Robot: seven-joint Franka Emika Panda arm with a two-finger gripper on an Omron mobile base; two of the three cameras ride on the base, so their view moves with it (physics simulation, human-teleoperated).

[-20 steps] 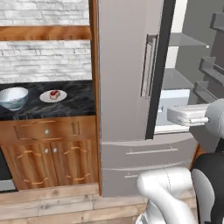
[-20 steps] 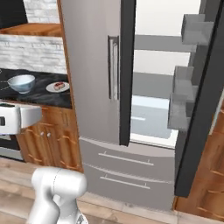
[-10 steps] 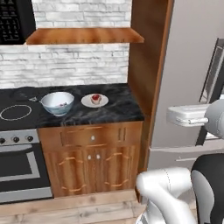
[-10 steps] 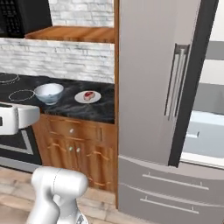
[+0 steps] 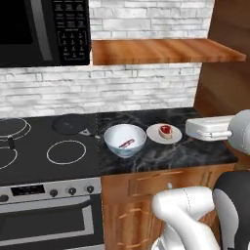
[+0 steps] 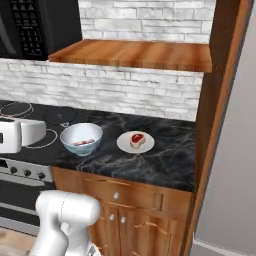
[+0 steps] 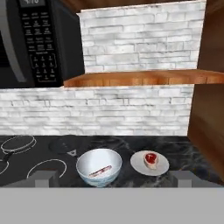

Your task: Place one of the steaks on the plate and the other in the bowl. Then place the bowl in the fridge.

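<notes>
Bowl point(image 5: 125, 139) sat on the dark marble bench point(image 5: 195, 154) w/ one steak point(image 5: 126, 143) inside, right beside the stove point(image 5: 49, 151). Plate point(image 5: 164, 134) just next to it w/ the other steak point(image 5: 166, 130) on top. Jaws were wide open, holding nothing, well back from both.

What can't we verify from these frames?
- Grey stainless fridge: right base view's edge cuts it; door state unreadable.
- Red raw steak in the white deep bowl: rim hides part; too small for detail.
</notes>
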